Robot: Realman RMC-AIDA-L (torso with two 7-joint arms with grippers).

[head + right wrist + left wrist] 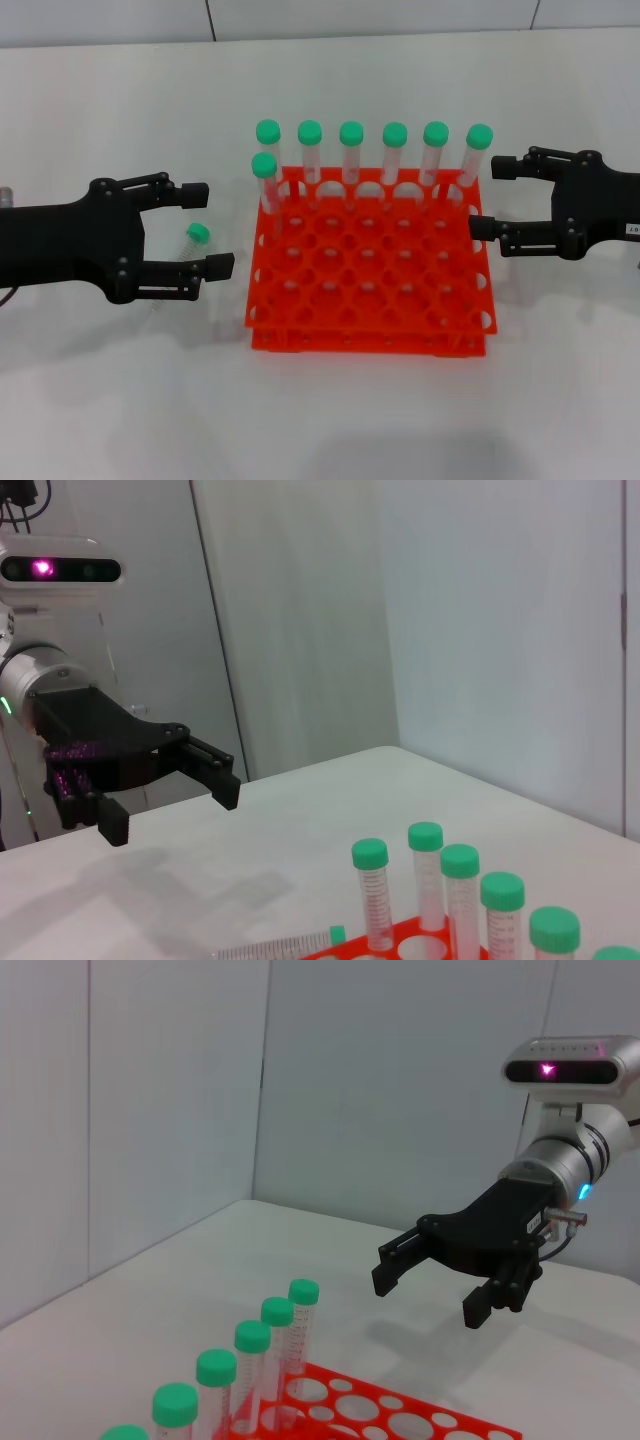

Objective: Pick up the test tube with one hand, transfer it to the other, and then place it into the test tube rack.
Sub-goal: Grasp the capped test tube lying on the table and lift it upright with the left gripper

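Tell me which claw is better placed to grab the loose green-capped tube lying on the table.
The left claw. The clear plastic green-capped tube lies on the table, well below its open fingers, left of the orange-red plastic rack. The right claw hovers open on the rack's far side.

1. Test tube rack (368, 290): one, orange-red, two tiers.
2. Green-capped tubes standing in the rack (351, 150): seven, six along the far row and one in front of the left end.
3. Test tube (190, 247) lying on the table: one.
4. Grippers: two, left gripper (207, 228) and right gripper (486, 196).
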